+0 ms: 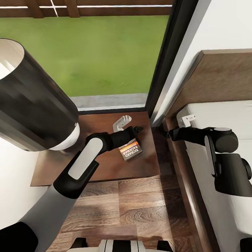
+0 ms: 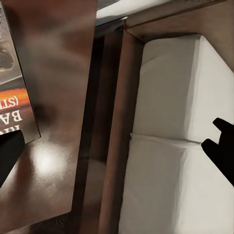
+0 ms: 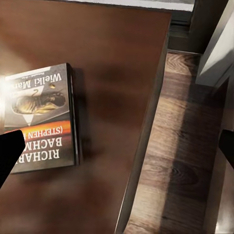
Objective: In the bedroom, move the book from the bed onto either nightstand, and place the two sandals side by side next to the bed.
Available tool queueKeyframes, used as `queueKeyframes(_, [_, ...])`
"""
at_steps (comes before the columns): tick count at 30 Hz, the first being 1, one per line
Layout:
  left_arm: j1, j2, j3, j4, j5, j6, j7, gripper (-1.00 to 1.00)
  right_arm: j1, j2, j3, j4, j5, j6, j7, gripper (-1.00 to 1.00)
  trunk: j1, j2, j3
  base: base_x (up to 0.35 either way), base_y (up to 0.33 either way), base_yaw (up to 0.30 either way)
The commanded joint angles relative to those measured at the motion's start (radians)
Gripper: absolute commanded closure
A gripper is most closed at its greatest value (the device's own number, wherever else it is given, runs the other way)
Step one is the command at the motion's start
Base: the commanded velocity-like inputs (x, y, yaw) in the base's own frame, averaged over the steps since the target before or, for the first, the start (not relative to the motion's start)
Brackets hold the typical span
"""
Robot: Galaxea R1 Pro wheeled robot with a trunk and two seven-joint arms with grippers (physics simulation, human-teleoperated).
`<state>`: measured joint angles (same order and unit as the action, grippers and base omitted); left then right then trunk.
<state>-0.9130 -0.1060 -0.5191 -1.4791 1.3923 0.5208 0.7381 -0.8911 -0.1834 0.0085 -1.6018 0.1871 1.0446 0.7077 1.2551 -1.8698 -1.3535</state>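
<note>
Jaws, left: left gripper sits above the nightstand, black fingers spread, nothing between them. Book lies flat beside and below it, not clamped, so I read this as a hand that has let go.
Jaws, right: right gripper is at the bed's head corner, fingers look apart, nothing held. Its camera looks down across the gap at the nightstand; dark fingertip edges at the frame sides, wide apart.
Floor: wood planks between robot and nightstand, plus a narrow strip between nightstand and bed.
Left arm: reaches forward over the nightstand, forearm covering part of the top.
Book: book flat on the nightstand top, cover up, orange band and white lettering readable, toward the bed-side half, clear of the edge. Looks stable.
Lamp: big dark shade over the nightstand's far-left part; probably why the book went to the open side.
Bed: bed just right of the nightstand, headboard against the wall.
Window: glass door behind the nightstand, grass outside.
Task status: book step looks done; sandals remain.
</note>
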Motion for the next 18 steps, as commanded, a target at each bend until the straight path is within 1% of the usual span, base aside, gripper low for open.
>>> queueKeyframes(1, [-0.001, 0.0, 0.0, -0.001, 0.007, 0.001, 0.008, -1.0, -0.001, -0.001, 0.001, -0.001, 0.011, 0.003, 0.009, -1.0, 0.0, 0.0, -0.001, 0.0, 0.0, 0.0])
queueKeyframes(15, [0.006, -0.003, 0.005, -0.002, 0.014, -0.001, 0.022, -1.0, 0.0, -0.001, 0.001, -0.001, 0.011, 0.003, 0.009, -1.0, 0.0, 0.0, -0.001, 0.0, 0.0, 0.0])
queueKeyframes(18, [0.006, -0.003, 0.005, -0.003, 0.014, -0.001, 0.023, -1.0, 0.0, -0.006, 0.0, -0.001, 0.01, 0.003, 0.009, -1.0, 0.0, 0.0, -0.001, 0.0, 0.0, 0.0])
